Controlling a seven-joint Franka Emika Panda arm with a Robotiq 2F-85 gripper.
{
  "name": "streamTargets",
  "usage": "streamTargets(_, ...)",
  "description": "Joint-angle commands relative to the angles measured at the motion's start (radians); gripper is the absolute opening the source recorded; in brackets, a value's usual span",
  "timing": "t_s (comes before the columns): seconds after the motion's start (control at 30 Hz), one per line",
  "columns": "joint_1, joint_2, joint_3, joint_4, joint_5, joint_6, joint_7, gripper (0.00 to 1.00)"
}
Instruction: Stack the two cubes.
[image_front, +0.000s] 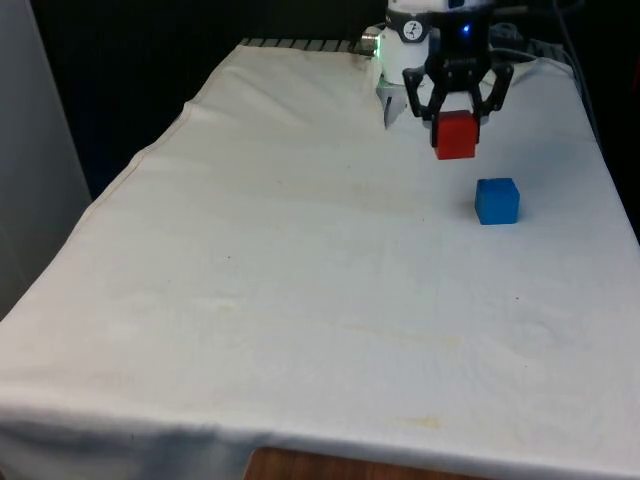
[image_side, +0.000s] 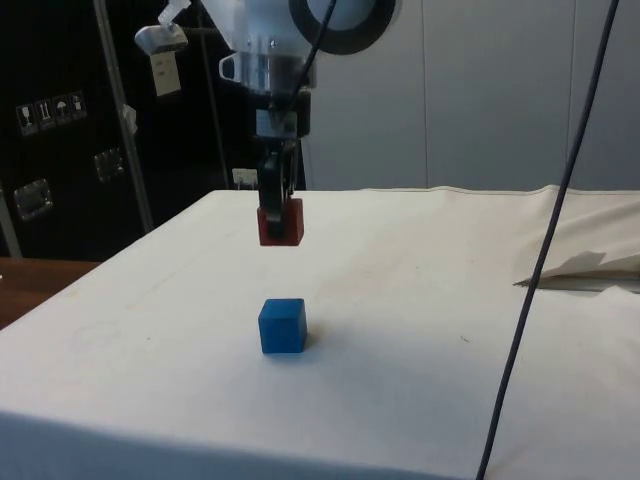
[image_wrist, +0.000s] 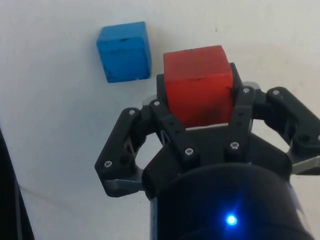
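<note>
- Side view: the gripper (image_side: 279, 222) pinches the red cube (image_side: 280, 222) between its fingers and holds it in the air, well clear of the white tablecloth (image_side: 420, 300).
- The blue cube (image_side: 282, 326) sits on the cloth below and nearer the camera, apart from the red one.
- In the front view the red cube (image_front: 456, 135) hangs higher than the blue cube (image_front: 497, 200) and towards the front view's left of it, so the carry is not finished.
- To do this well, I judge the arm should travel level until the red cube is directly over the blue one.
- In the wrist view the two cubes' edges look slightly turned against each other; squaring them first would help.
- Lower slowly, let go only once the faces touch.
</note>
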Motion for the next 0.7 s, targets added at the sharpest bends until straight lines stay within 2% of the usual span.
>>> streamTargets(0.0, 0.006, 0.004, -0.007, 0.0, -0.023, 0.012, 0.024, 0.0)
streamTargets(0.07, 0.006, 0.012, 0.005, 0.001, -0.024, 0.014, 0.038, 0.0)
streamTargets(0.1, 0.0, 0.008, 0.013, 0.001, -0.001, 0.001, 0.016, 0.0)
streamTargets(0.13, 0.007, 0.015, 0.01, 0.002, -0.025, 0.015, 0.044, 0.0)
streamTargets(0.4, 0.008, 0.044, 0.046, 0.009, -0.033, 0.021, 0.092, 0.0)
streamTargets(0.43, 0.0, 0.04, 0.057, 0.008, -0.007, 0.013, 0.069, 0.0)
streamTargets(0.47, 0.008, 0.047, 0.049, 0.01, -0.035, 0.023, 0.097, 0.0)
streamTargets(0.67, 0.009, 0.073, 0.073, 0.015, -0.065, 0.034, 0.15, 0.0)
